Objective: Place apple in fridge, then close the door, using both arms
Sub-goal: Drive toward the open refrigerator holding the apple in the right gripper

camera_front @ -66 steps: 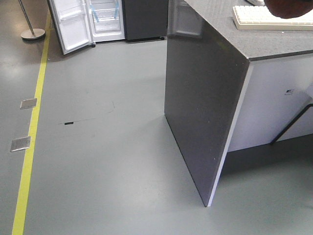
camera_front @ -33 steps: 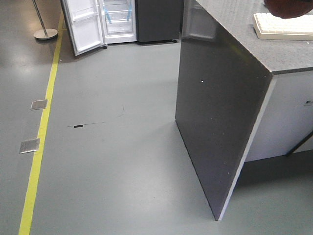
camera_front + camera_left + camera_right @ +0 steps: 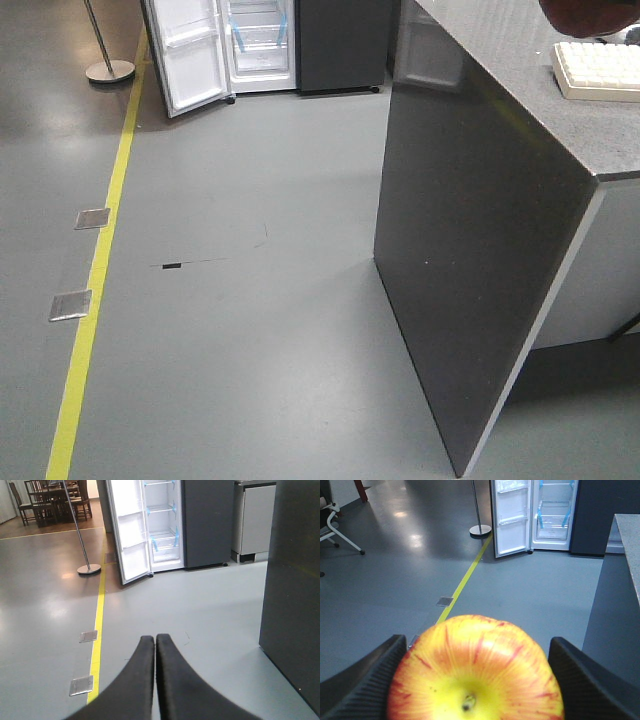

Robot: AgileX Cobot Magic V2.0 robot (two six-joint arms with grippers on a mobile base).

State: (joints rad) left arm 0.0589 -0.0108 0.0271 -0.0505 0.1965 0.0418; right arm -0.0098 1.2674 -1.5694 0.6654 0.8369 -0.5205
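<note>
Ribbed black fingers of the right gripper clamp either side of a round, glossy apple, red-streaked over yellow, its stem dimple facing the right wrist camera. Well beyond it, across smooth grey floor, stands the tall dark-grey fridge, its white-lined door swung open and blue tape strips on the glass shelves. A yellow painted floor line runs toward the door, past a thin metal pole stand on a round base. From the left wrist camera, the left gripper shows two smooth, curved black fingers pressed together with nothing between them, pointing across the floor at the open fridge, where shelf bins line the door's inner face. The front-facing view takes in the speckled grey stone-topped counter with its flat dark side panel at right, a cream keyboard on top, two square metal floor plates just beside the yellow line, and the fridge at the top edge, well apart from the counter.
</note>
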